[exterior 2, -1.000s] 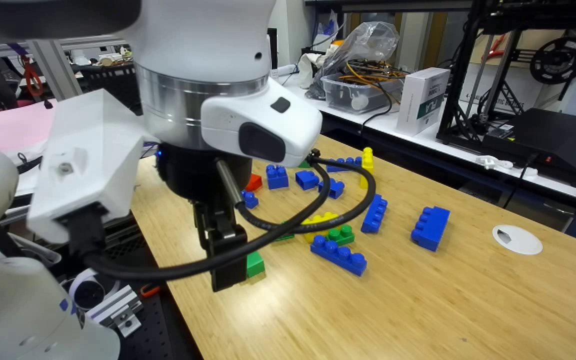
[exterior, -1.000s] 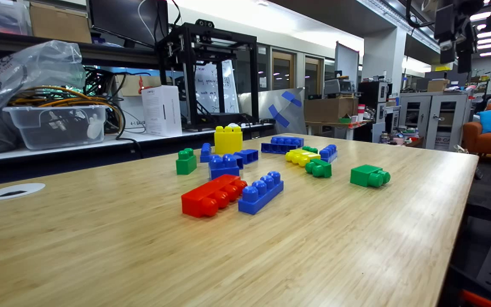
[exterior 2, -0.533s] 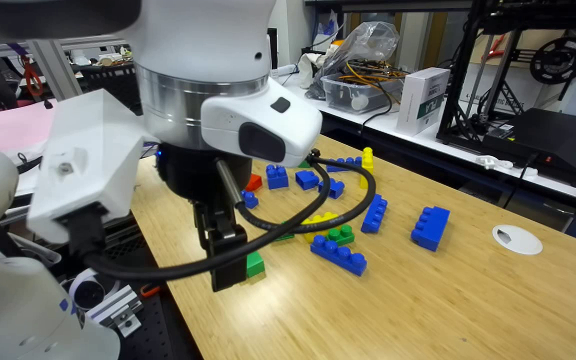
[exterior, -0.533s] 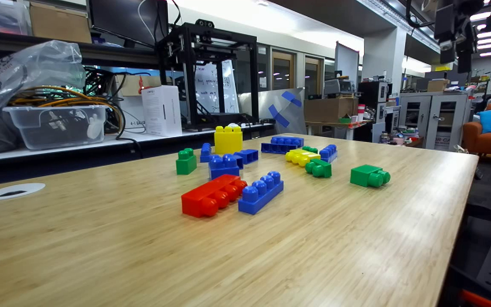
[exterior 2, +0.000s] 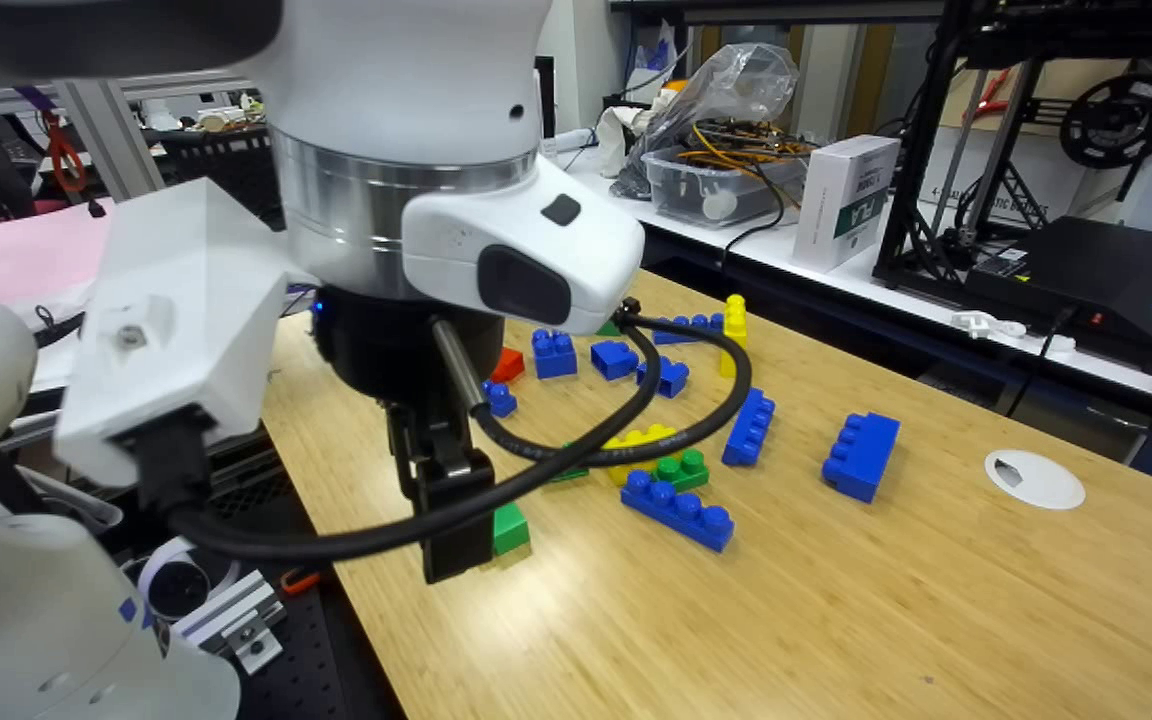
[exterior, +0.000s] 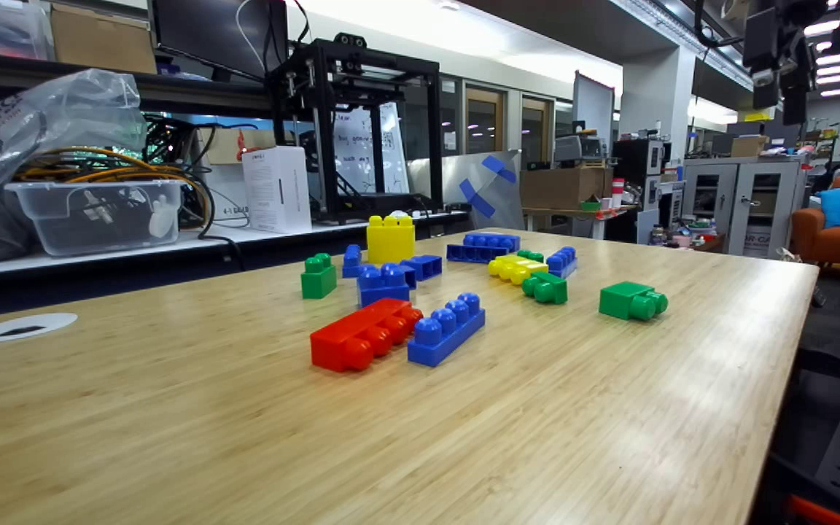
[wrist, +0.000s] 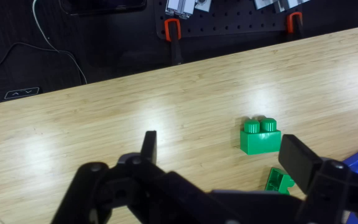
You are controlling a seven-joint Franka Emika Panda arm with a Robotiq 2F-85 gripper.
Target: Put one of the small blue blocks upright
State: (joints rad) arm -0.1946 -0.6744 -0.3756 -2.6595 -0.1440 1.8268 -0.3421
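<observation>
Lab room. A wood-topped table (exterior 2: 936, 610) extends below and out from the gripper (wrist: 220, 148). Condition of gripper: released, its fingers (wrist: 300, 163) wide apart in the wrist view; in an exterior view it hangs well above table level. Nearest to it, a green brick (wrist: 260, 143) lies on its side, studs toward the table edge, seen between the fingers. Just beside that, away from the edge, is a second green brick (wrist: 275, 179), partly hidden by the gripper. Farther from the gripper, a yellow brick (exterior: 526, 266) lies on its side. Farther again, a long blue brick (exterior: 445, 339) sits studs up next to a red brick (exterior: 347, 335) on its side; contact between the two cannot be told. Task item: well apart from the gripper, one small blue block (exterior 2: 555, 362) rests studs up in both exterior views. Just beyond it, a second small blue block (exterior 2: 614, 361) and a third small blue block (exterior 2: 672, 376) lie on their sides. Beyond these, a tall yellow brick (exterior: 391, 244) stands upright. Farthest from the gripper, a bench (exterior 2: 781, 247) holds a clear plastic bin (exterior: 95, 215), a white box (exterior: 276, 191) and a black-framed machine (exterior: 324, 146).
</observation>
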